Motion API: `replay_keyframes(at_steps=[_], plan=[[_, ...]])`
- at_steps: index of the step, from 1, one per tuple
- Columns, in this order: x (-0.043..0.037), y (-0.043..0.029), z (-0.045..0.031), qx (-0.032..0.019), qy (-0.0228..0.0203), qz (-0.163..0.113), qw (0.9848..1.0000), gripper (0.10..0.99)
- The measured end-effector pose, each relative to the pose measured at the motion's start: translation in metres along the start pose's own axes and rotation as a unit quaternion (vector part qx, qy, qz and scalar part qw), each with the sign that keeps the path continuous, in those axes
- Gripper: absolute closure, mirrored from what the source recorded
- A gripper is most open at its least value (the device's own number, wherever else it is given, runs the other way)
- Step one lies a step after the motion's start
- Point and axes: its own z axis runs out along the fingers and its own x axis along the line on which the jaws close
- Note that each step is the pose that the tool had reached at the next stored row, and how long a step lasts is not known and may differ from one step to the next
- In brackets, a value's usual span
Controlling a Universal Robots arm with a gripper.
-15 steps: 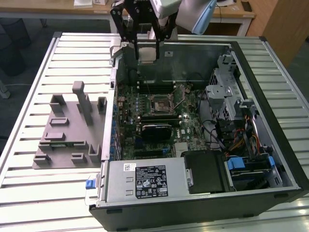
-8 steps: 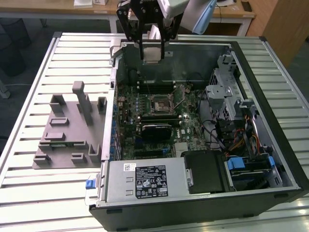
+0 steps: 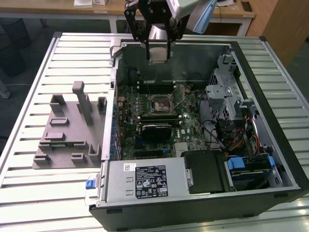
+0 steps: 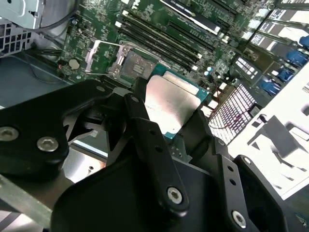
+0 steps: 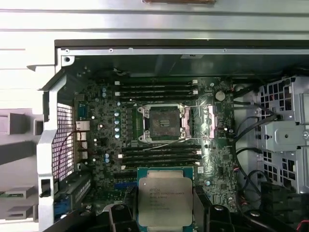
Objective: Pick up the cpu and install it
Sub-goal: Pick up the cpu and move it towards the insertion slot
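Our fingers (image 4: 147, 140) pinch the flat silvery-grey square cpu (image 5: 164, 200) by its edges, so it hangs level above the green motherboard (image 5: 101, 140).

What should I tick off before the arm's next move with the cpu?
1. The cpu is clamped on two opposite edges by the gripper: ok.
2. The load plate of the socket is swung open: ok.
3. The socket is bare, with no chip in it: ok.
4. The cpu is seated: not ok, it hangs above the motherboard.
5. The cpu's corner marks match the socket: cannot tell.
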Motion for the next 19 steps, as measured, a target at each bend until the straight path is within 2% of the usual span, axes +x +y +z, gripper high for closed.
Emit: replay_keyframes(at_steps=[5, 19], plan=[[-0.0048, 0.0006, 0.0064, 0.0000, 0.0000, 0.000, 1.0000, 0.545], [-0.0033, 0.0009, 0.0317, 0.0024, -0.0001, 0.000, 1.0000, 0.545]])
